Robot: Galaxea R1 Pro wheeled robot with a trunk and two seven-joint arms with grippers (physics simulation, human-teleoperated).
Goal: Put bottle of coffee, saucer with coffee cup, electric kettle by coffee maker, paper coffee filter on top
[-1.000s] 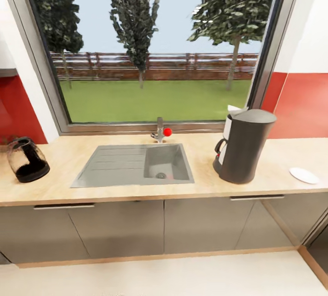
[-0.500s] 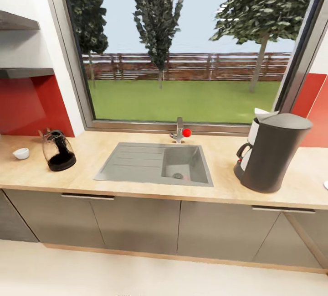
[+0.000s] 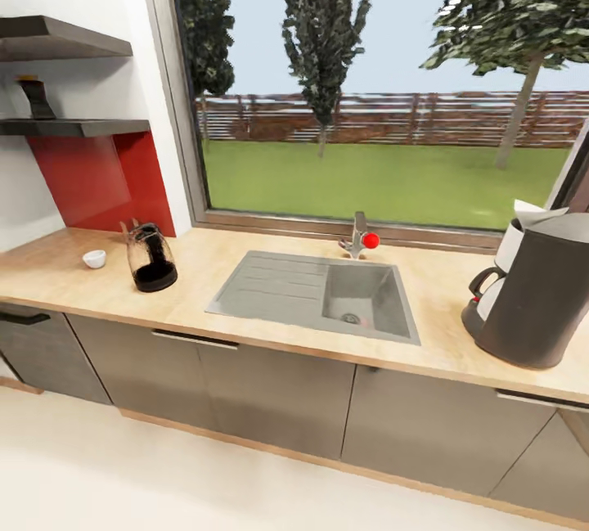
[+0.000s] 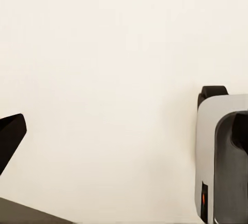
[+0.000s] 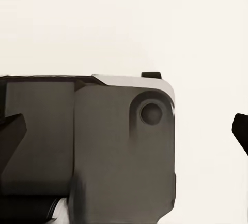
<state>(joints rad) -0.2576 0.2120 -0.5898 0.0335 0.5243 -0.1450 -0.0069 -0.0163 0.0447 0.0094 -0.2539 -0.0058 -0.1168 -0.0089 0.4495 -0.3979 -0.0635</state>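
Observation:
The dark grey coffee maker (image 3: pixel 532 302) stands on the wooden countertop (image 3: pixel 442 343) at the right, with a white paper-like piece (image 3: pixel 536 213) poking up at its top. Left of the sink, a glass kettle (image 3: pixel 151 258) with a black base stands on the counter. A small white cup (image 3: pixel 95 258) sits further left. On the lower wall shelf (image 3: pixel 78 128) stands a dark bottle (image 3: pixel 35 98). The saucer is out of view. My left gripper (image 4: pixel 124 136) and right gripper (image 5: pixel 126 131) hang open over the pale floor, holding nothing.
A grey sink (image 3: pixel 315 295) with a red-knobbed tap (image 3: pixel 360 238) lies under the big window. Grey cabinet fronts (image 3: pixel 270 392) run below the counter. Parts of my own base (image 5: pixel 88 146) show under the wrist cameras. Pale floor (image 3: pixel 123 482) lies in front.
The head camera has swung left, so the whole picture slid right. The shelves, bottle and cup came into view, and the saucer at the right passed out of it.

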